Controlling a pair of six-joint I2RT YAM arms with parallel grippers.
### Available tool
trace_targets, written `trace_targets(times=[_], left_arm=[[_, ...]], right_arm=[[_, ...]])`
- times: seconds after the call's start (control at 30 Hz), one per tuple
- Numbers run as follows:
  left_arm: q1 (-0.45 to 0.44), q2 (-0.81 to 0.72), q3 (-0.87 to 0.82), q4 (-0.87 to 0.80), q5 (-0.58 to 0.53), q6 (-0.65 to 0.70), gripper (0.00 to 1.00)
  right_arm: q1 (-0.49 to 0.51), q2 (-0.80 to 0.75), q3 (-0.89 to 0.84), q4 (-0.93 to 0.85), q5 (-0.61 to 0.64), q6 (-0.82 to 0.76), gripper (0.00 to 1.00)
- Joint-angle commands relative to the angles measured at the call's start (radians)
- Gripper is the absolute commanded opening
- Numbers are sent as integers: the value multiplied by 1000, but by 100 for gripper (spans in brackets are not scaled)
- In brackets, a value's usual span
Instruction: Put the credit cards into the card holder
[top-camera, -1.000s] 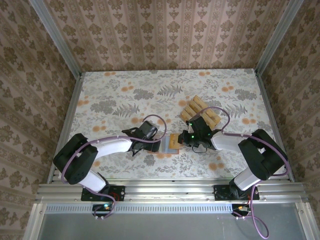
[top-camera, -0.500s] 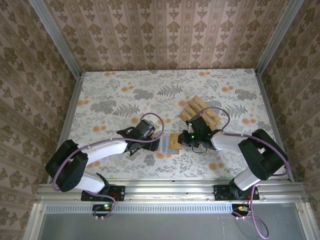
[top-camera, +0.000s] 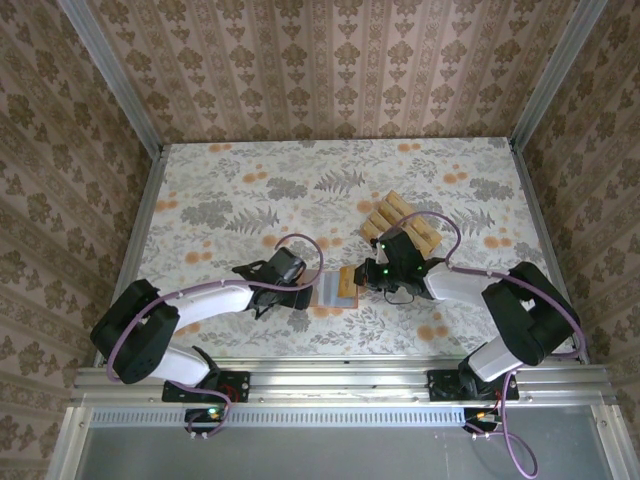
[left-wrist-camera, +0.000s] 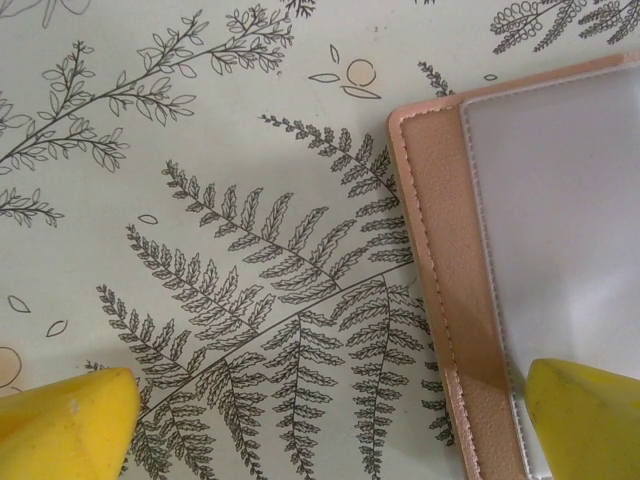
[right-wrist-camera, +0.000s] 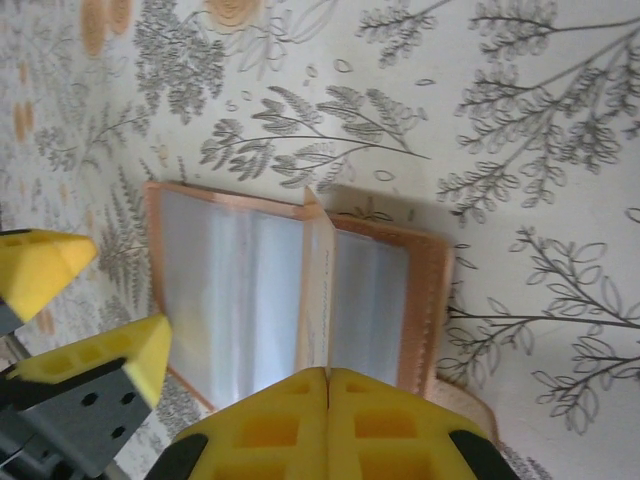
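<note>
We record left arm and right arm alike: white link shells, black joint housings, purple cables looping off each wrist. Green indicator light on right wrist. Finger pads yellow, wedge-shaped; grey drilled bracket behind them.

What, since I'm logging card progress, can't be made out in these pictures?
- Top view: the piled credit cards are too small, partly under a cable, to count.
- Right wrist view: the held card stands edge-on, face unreadable, its lower end hidden by the right gripper.
- Left wrist view: the card holder is cut off by the frame edges; whether the left gripper touches it is unclear.
</note>
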Motion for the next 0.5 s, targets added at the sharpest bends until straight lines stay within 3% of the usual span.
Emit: trace_targets(times=[0.0,0.47], left_arm=[[8,11,-16,7,-22,-15,100],[8,20,-24,12,-25,-20,100]], right_arm=[[1,-17,16,23,-46,-9,0],[26,42,-29,228,-100,58,0]])
